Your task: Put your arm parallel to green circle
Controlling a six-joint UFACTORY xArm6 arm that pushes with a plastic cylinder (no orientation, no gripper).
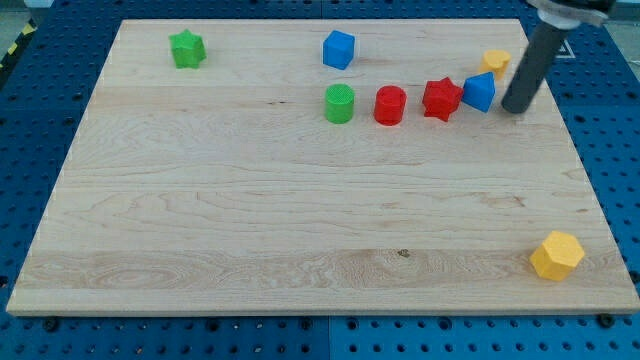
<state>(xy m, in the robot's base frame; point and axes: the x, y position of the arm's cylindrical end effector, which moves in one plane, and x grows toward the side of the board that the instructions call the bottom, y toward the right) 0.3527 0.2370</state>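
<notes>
The green circle (340, 103) is a short green cylinder near the middle of the board's upper part. To its right stand a red cylinder (390, 105), a red star (441, 98) and a blue block (479, 92), in a row. My tip (517, 108) is at the view's right, just right of the blue block and far right of the green circle, at about the same height in the view. The dark rod slants up to the view's top right.
A green star (187, 48) sits at the top left, a blue cube (339, 49) at the top middle. A yellow block (496, 62) lies partly behind the blue block. A yellow hexagon (557, 255) sits at the bottom right. The wooden board (250, 230) lies on a blue pegboard.
</notes>
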